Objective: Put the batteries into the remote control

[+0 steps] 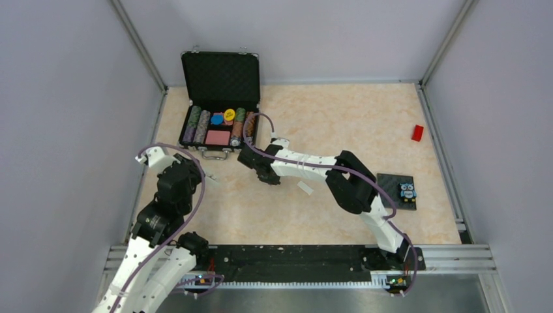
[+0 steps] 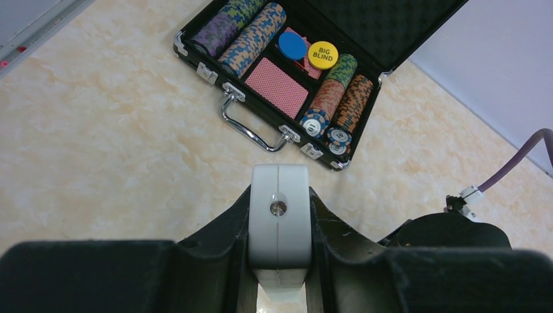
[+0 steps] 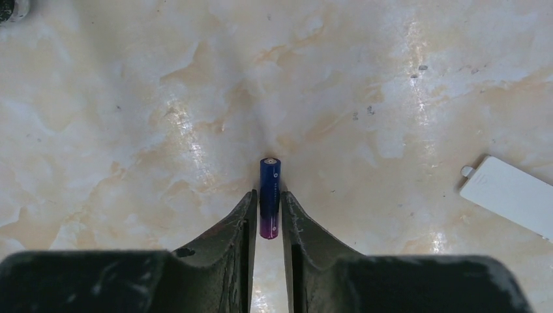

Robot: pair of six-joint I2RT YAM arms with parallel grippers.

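had the dark purple battery (image 3: 270, 189) lengthwise between the open fingertips of the right gripper (image 3: 269, 203), over the marble table (image 3: 130, 98); could not tell whether touching it. had the white remote control (image 2: 280, 241) clamped end-on in the left gripper (image 2: 279, 195), pointing toward the open poker chip case (image 2: 381, 23). saw the flat white cover plate (image 3: 515, 195) lying near the battery's right.

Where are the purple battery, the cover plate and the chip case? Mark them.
purple battery (image 3: 270, 195), right wrist view, middle of its body.
cover plate (image 3: 515, 199), right wrist view, flat face.
chip case (image 2: 391, 26), left wrist view, lid's foam lining.
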